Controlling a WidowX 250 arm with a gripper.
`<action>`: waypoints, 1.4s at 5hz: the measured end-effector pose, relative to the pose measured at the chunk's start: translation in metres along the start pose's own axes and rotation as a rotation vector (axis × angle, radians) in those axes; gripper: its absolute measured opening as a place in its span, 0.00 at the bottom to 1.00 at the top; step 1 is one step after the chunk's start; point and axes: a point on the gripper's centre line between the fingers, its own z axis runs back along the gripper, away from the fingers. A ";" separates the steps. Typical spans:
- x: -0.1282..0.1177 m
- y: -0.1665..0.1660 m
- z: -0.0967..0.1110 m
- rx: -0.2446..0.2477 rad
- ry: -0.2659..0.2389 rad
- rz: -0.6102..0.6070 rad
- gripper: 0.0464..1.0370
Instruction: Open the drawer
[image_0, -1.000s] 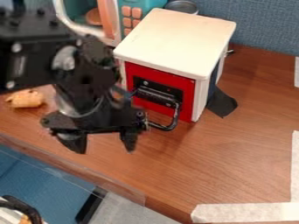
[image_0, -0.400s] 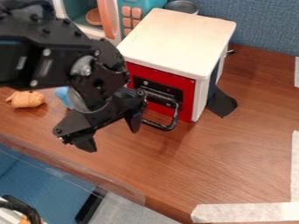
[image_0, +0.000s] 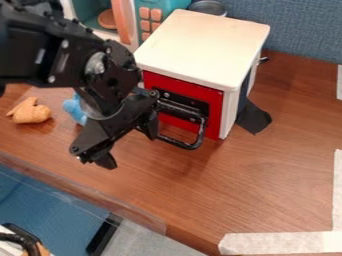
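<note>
bright, diffuse light, soft, faint shadows on the wooden table (image_0: 274, 175)

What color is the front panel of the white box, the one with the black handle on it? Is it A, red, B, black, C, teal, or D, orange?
A: the front panel below the white top is red, with the black handle mounted on it.
</note>
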 end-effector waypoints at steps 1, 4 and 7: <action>0.006 -0.003 -0.013 0.022 0.008 0.033 0.96; 0.008 -0.032 -0.031 0.016 0.020 0.102 0.96; -0.008 -0.034 -0.058 0.046 0.042 0.216 0.93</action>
